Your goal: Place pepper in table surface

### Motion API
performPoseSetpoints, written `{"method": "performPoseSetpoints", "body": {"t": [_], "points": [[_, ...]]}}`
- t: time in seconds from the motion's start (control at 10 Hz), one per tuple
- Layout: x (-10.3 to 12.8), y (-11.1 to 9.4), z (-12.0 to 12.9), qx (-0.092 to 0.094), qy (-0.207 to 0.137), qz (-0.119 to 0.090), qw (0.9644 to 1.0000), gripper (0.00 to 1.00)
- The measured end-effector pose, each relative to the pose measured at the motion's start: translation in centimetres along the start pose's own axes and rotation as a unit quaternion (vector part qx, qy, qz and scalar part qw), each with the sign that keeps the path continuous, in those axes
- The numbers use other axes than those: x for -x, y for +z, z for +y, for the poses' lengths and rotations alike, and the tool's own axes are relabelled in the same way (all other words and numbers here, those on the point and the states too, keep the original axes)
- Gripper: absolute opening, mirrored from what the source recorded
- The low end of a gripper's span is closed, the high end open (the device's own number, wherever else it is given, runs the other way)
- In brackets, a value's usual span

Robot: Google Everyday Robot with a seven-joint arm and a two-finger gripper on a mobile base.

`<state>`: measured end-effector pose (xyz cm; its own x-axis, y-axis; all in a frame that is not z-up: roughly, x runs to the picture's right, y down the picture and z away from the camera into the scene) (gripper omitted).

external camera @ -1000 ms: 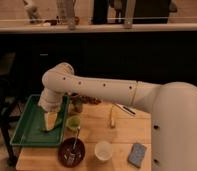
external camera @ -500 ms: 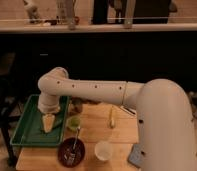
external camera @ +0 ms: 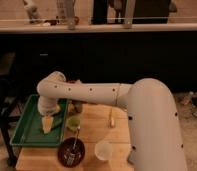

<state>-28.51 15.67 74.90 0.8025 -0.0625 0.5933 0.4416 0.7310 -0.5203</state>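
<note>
Currently we count one green tray point(external camera: 27, 131), one light-green cup point(external camera: 73, 123), one dark bowl point(external camera: 71, 151), one pale cup point(external camera: 103, 149), one yellowish stick point(external camera: 111, 119) and one pepper point(external camera: 57, 121) on the table surface point(external camera: 93, 125). The gripper point(external camera: 47, 125) hangs fingers-down over the tray, spread wide, gripping nothing we can see. The pepper, a dark sliver, lies in the tray just beside it on the cup side, and we cannot tell whether they touch.
</note>
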Motion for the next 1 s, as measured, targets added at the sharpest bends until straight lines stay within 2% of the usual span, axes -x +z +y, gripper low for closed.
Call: {"method": "performPoseSetpoints", "body": {"t": [0.1,0.5,0.7,1.0], "points": [[-0.1,1.3,0.0,0.006,0.000,0.001,1.0000,0.80],[-1.0,4.2,0.3,0.030,-0.001,0.007,0.9995,0.80],[-0.8,4.6,0.5,0.038,-0.004,0.008,0.9992,0.80],[-1.0,4.5,0.5,0.037,-0.003,0.009,0.9993,0.80]]}}
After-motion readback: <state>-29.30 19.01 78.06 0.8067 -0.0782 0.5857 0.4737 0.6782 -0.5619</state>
